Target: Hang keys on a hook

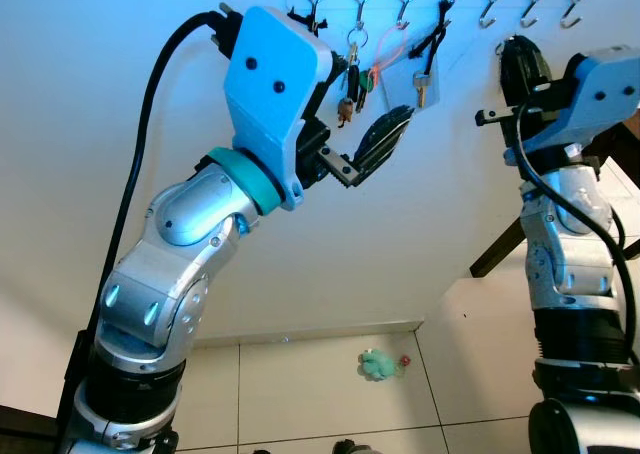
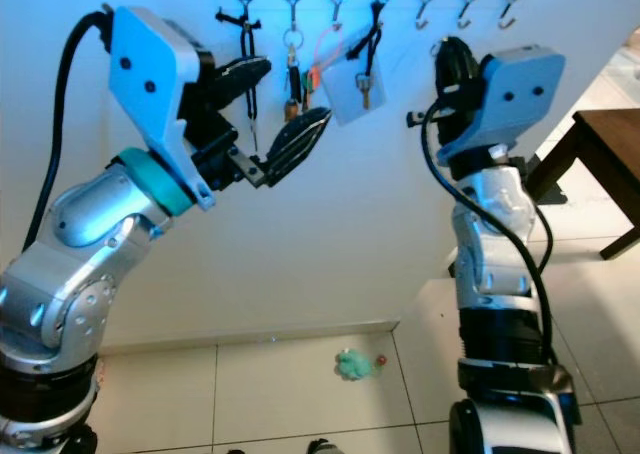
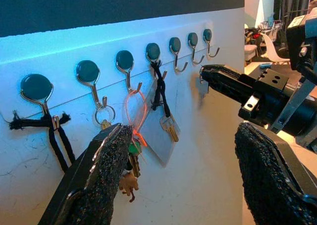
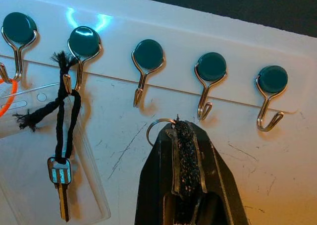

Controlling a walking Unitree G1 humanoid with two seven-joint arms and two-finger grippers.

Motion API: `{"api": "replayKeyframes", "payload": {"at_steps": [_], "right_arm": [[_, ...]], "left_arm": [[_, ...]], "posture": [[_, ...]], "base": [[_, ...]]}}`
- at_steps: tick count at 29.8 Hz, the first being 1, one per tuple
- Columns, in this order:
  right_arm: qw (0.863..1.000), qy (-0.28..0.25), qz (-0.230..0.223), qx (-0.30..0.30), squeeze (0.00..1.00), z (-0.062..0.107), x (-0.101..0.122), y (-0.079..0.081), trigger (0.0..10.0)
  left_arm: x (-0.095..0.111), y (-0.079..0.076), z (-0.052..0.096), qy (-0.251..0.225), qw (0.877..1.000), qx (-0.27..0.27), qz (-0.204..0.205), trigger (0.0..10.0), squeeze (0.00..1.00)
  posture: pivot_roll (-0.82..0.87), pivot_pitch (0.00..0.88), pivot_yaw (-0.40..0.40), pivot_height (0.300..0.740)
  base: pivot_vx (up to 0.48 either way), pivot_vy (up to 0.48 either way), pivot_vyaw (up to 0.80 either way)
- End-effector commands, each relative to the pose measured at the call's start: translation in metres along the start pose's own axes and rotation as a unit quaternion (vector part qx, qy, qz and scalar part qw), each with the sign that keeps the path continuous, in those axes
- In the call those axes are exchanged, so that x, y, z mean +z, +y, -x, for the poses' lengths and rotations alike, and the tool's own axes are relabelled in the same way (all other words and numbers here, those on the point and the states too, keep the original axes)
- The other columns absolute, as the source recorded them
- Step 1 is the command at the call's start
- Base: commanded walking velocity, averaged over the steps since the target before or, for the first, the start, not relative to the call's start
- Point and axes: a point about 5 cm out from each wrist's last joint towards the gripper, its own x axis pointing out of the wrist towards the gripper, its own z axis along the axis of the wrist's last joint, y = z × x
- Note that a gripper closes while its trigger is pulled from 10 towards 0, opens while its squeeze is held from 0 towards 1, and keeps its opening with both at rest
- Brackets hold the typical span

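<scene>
Below the wall's hook row (image 4: 147, 66), the right gripper (image 4: 185, 136) pinches a key ring (image 4: 156, 131).

Shiny bent-wire metal hooks (image 4: 143, 76) with glossy dark round caps on a smooth, scuffed white wall (image 4: 277, 155). Frayed black cord (image 4: 62, 121) carries a metal key (image 4: 61, 185). Right hand (image 4: 184, 140), rough gritty pads, pinches a thin metal ring (image 4: 154, 131).
</scene>
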Motion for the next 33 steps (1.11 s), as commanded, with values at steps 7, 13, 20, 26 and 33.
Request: {"api": "replayKeyframes", "payload": {"at_steps": [7, 13, 20, 26, 33], "right_arm": [[1.000, -0.025, 0.002, -0.010, 0.00, 0.001, 0.009, -0.006, 10.0], [0.999, -0.050, 0.001, -0.007, 0.00, -0.007, 0.022, -0.007, 10.0], [0.999, -0.051, 0.004, -0.009, 0.00, -0.009, 0.023, -0.008, 10.0], [0.999, -0.046, 0.014, -0.016, 0.00, -0.012, 0.023, -0.009, 10.0], [0.999, -0.041, 0.018, -0.022, 0.00, -0.014, 0.021, -0.012, 10.0]], "left_arm": [[0.002, -0.003, -0.002, -0.006, 1.000, -0.013, 0.003, 10.0, 0.00], [0.002, -0.003, -0.002, -0.006, 1.000, -0.011, 0.003, 10.0, 0.00], [0.002, -0.003, -0.002, -0.006, 1.000, -0.010, 0.003, 10.0, 0.00], [0.002, -0.003, -0.001, -0.005, 1.000, -0.008, 0.003, 10.0, 0.00], [0.002, -0.003, -0.001, -0.005, 1.000, -0.008, 0.003, 10.0, 0.00]], "posture": [[-0.11, 0.146, 0.066, 0.740], [-0.11, 0.146, 0.062, 0.740], [-0.10, 0.148, 0.059, 0.740], [-0.10, 0.151, 0.056, 0.740], [-0.10, 0.151, 0.057, 0.740]], "base": [[0.000, 0.000, 0.00], [0.000, 0.000, 0.00], [0.000, 0.000, 0.00], [0.000, 0.000, 0.00], [0.000, 0.000, 0.00]]}}
